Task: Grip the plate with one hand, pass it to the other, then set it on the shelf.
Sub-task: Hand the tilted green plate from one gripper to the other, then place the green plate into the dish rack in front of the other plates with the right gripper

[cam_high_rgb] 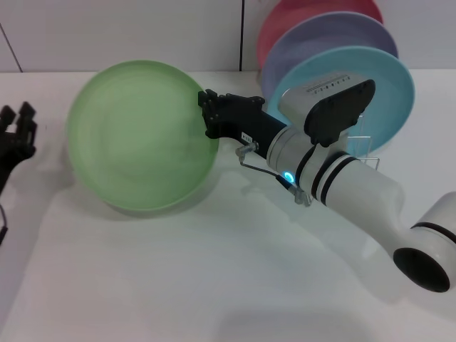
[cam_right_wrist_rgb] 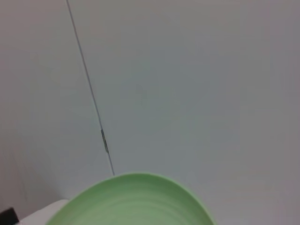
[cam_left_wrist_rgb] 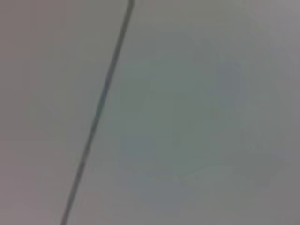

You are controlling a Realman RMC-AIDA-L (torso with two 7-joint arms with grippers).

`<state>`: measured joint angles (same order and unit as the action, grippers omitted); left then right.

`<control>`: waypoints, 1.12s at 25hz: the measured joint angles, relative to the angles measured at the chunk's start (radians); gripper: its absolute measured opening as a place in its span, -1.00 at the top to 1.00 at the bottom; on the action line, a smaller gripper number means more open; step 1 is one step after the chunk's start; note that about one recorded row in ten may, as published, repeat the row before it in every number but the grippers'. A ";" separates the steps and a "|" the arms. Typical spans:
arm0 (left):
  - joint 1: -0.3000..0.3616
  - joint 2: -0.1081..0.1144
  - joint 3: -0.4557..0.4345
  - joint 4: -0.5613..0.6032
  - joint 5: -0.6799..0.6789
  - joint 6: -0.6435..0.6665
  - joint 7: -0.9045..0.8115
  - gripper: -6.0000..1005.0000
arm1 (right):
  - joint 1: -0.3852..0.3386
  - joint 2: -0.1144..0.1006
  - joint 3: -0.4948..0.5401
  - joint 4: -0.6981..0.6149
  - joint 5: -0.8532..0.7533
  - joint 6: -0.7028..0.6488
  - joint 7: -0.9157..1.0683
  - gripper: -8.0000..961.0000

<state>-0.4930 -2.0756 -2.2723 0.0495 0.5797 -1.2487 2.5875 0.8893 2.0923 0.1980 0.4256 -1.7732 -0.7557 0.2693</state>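
The light green plate (cam_high_rgb: 142,135) hangs tilted above the white table, left of centre in the head view. My right gripper (cam_high_rgb: 211,114), black on a thick white arm with a blue light, is shut on the plate's right rim. The plate's rim also shows in the right wrist view (cam_right_wrist_rgb: 136,201) against a pale wall. My left gripper (cam_high_rgb: 16,135) is at the far left edge, apart from the plate, with its fingers spread and empty. The wire shelf (cam_high_rgb: 365,146) stands behind my right arm, mostly hidden.
A turquoise plate (cam_high_rgb: 388,92), a lavender plate (cam_high_rgb: 320,39) and a pink plate (cam_high_rgb: 299,14) stand upright in the rack at the back right. The white wall runs behind the table. The left wrist view shows only a pale surface with a dark seam (cam_left_wrist_rgb: 101,108).
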 joint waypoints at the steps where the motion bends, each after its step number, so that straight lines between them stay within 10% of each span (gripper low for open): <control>1: 0.002 0.001 -0.011 0.000 0.000 0.000 -0.002 0.33 | -0.002 0.000 0.000 -0.001 0.000 -0.008 -0.028 0.90; 28: 0.080 0.011 -0.093 -0.115 -0.002 0.006 -0.146 0.33 | -0.138 0.000 -0.001 -0.007 -0.137 -0.368 -0.373 0.93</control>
<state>-0.4126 -2.0647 -2.3653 -0.0656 0.5782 -1.2428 2.4415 0.7517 2.0923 0.1965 0.4187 -1.9098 -1.1238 -0.1041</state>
